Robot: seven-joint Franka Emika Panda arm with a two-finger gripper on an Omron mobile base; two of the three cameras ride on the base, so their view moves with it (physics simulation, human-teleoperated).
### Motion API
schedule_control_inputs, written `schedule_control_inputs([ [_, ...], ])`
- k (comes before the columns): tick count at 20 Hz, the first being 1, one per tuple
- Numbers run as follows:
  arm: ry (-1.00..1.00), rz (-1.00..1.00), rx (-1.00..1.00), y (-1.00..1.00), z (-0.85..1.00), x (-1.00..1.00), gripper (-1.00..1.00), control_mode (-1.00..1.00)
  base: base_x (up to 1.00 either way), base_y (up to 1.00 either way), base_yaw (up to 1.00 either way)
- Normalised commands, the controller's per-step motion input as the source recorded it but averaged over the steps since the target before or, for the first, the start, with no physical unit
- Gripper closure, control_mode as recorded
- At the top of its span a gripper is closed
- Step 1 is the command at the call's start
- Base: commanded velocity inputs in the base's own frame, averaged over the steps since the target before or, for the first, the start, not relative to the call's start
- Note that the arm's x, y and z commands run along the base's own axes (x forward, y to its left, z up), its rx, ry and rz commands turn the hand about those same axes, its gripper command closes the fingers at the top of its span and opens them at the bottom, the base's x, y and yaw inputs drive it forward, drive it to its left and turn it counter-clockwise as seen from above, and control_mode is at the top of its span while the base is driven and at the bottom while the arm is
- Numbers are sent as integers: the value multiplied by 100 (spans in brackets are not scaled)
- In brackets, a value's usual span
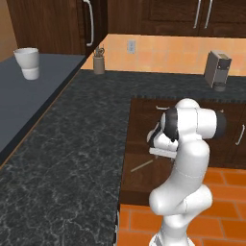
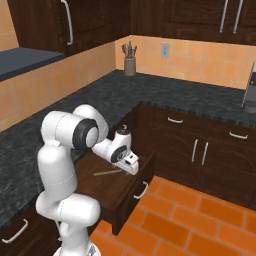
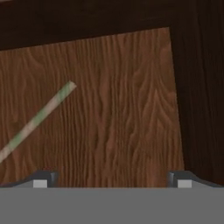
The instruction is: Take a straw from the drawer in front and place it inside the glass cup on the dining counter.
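At the far left of the hand view we see the straw (image 3: pixel 38 119), a thin pale stick banded faintly in green and whitish stripes, lying flat and slanting up from the left edge toward the middle of the drawer (image 3: pixel 122 109) floor. That floor is warm brown wood with a strong vertical grain, and a darker wall closes it along the top and the right side. In the left base view the straw (image 1: pixel 142 166) lies on the drawer bottom just left of and below the hand (image 1: pixel 161 153), apart from it. In the right base view the drawer (image 2: pixel 131 197) stands pulled out from under the black speckled tabletop (image 2: pixel 165 97), its silver bar handle facing the orange tiled floor; the straw (image 2: pixel 107 173) rests left of the hand (image 2: pixel 131 165). We see the hand's two fingertips standing wide apart, with nothing between them.
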Motion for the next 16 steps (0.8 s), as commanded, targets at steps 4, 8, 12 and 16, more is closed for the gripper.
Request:
schedule_control_inputs([
  [4, 0, 0, -1, -100, -14, -34, -100, -100, 0, 0, 0],
  [8, 0, 0, 0, -100, -1, -41, -100, -100, 0, 0, 0],
  [12, 0, 0, 0, -100, 0, -40, -100, -100, 0, 0, 0],
  [16, -2, 0, 0, -78, 1, -27, -100, -100, 0, 0, 0],
])
